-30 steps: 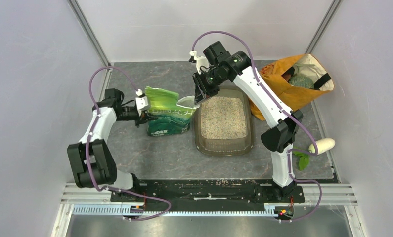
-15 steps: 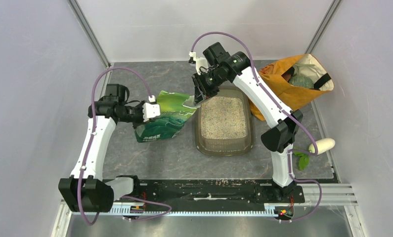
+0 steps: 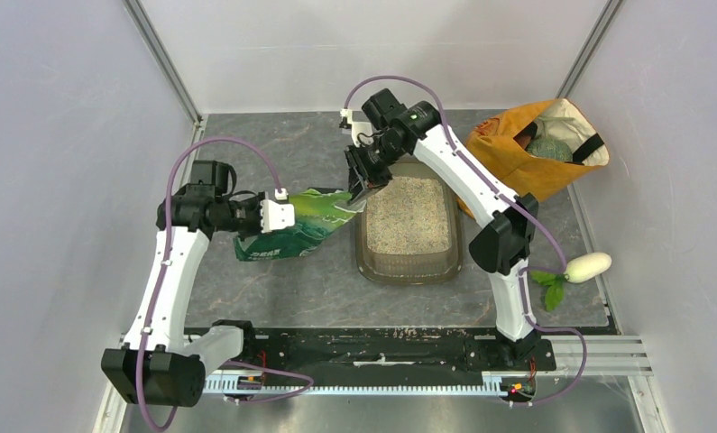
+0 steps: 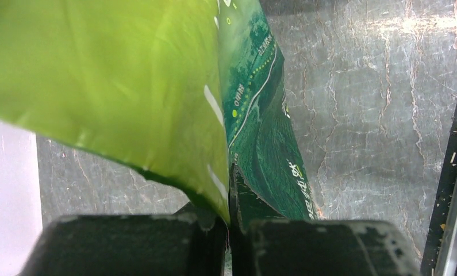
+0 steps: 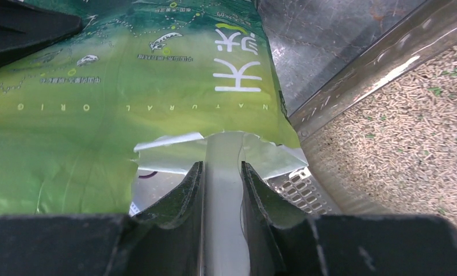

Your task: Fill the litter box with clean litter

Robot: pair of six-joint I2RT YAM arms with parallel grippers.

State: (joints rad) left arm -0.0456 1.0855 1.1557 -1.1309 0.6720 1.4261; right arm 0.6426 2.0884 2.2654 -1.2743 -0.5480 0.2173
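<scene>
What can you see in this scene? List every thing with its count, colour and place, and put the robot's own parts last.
litter box: one, dark grey-brown, middle of the table.
clean litter: one layer, pale beige, inside the litter box.
green pouch: one, green, left of the litter box, its torn mouth at the box's rim.
cloth bag: one, orange, far right corner.
radish-shaped item: one, white with green leaves, right edge.
table: one, grey marbled.
left fingers: one pair, black, shut on the pouch's far end.
right fingers: one pair, black, shut on the handle of a grey scoop at the pouch's mouth.
</scene>
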